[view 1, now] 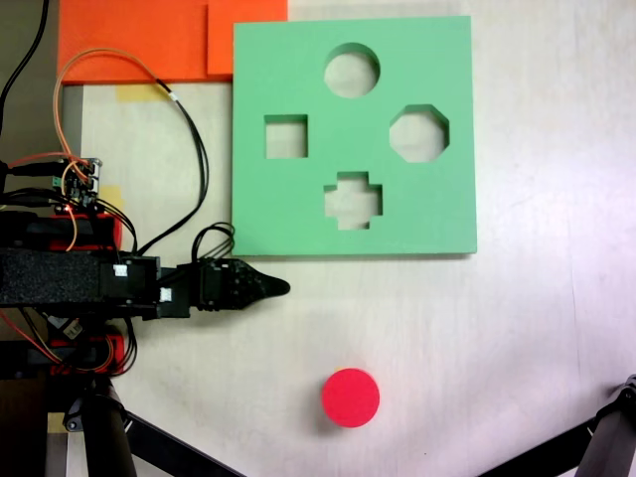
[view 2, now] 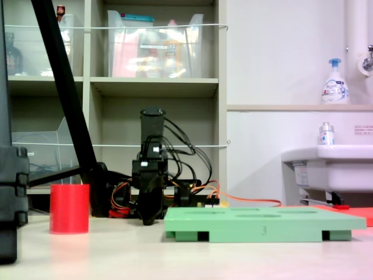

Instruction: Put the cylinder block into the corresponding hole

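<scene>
The red cylinder block (view 1: pixel 350 397) (view 2: pixel 69 208) stands upright on the white table, near the first exterior view's bottom middle. The green foam board (view 1: pixel 353 134) (view 2: pixel 262 223) lies flat above it in that view, with its round hole (view 1: pixel 352 71) near the board's top edge. My black gripper (view 1: pixel 276 288) (view 2: pixel 149 217) points to the first exterior view's right, just below the board's lower left corner and well up-left of the cylinder. Its jaws come to a single point with nothing between them, so it looks shut. In the second exterior view the gripper hangs low between cylinder and board.
The board also has a square hole (view 1: pixel 285 137), an octagonal hole (view 1: pixel 418 133) and a cross-shaped hole (view 1: pixel 353 200). Orange foam sheets (view 1: pixel 169 40) lie at the first exterior view's top left. Loose wires (view 1: pixel 184 129) loop beside the arm base. Black tripod legs (view 1: pixel 606 437) stand at the bottom corners.
</scene>
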